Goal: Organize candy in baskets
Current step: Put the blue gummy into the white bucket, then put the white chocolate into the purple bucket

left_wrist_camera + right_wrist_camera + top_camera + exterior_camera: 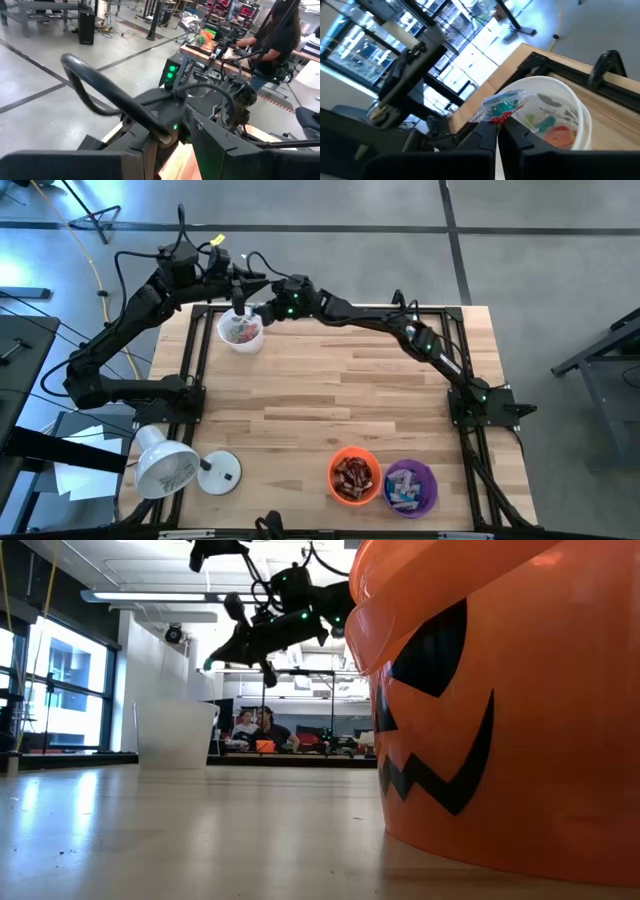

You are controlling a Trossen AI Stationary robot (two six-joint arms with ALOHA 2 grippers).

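Observation:
The white basket (240, 330) stands at the table's far left corner with several candies inside (555, 131). My right gripper (498, 131), reaching across the far edge (262, 312), is shut on a clear-wrapped candy (502, 106) with green and red inside, just above the basket's rim (580, 112). My left gripper (240, 285) hovers beside the right wrist, above the table's far left corner. Its fingers stand a little apart, with nothing seen between them. The orange basket (355, 477) and the purple basket (410, 485), both holding candy, stand at the near edge. My right gripper pinches the lower end of the candy's clear wrapper (496, 120) between its two fingertips. The fingers come nearly level from the table's right side, tipped slightly down. The candy sticks out beyond the fingertips, lifted clear over the white basket's right rim.
A white dome lamp (170, 465) on a round base (222, 473) stands at the near left corner. Black frame rails (200, 360) run along the table's left, far and right sides. In the low view the orange basket (500, 710) fills the right half. People sit at desks in the room beyond.

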